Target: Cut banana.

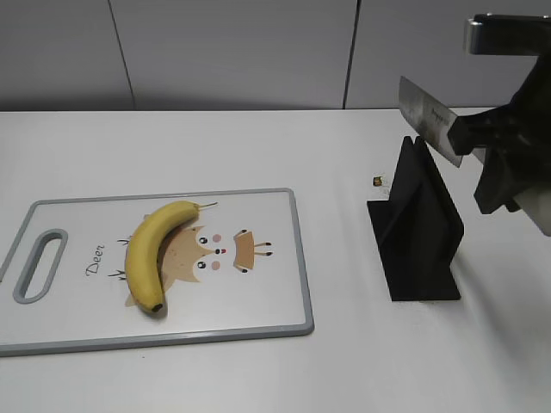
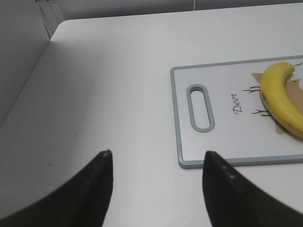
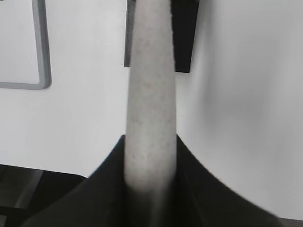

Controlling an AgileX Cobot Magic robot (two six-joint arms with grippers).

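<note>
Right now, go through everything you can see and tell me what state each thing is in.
banana: whole, unpeeled, lying on the board.
cutting board: flat on the table, only the banana on it.
knife: lifted above the stand, held by the right gripper.
knife stand: upright, empty.
left gripper: jaws open, holding nothing.
right gripper: jaws shut on the knife.

This looks like a lab test bench rather than a kitchen: a bare white tabletop (image 1: 258,146) runs up to plain grey wall panels (image 1: 232,52) across the top of the frame, with only a cartoon-printed cutting board (image 1: 275,258) and a black knife stand (image 1: 417,228) laid out.
</note>
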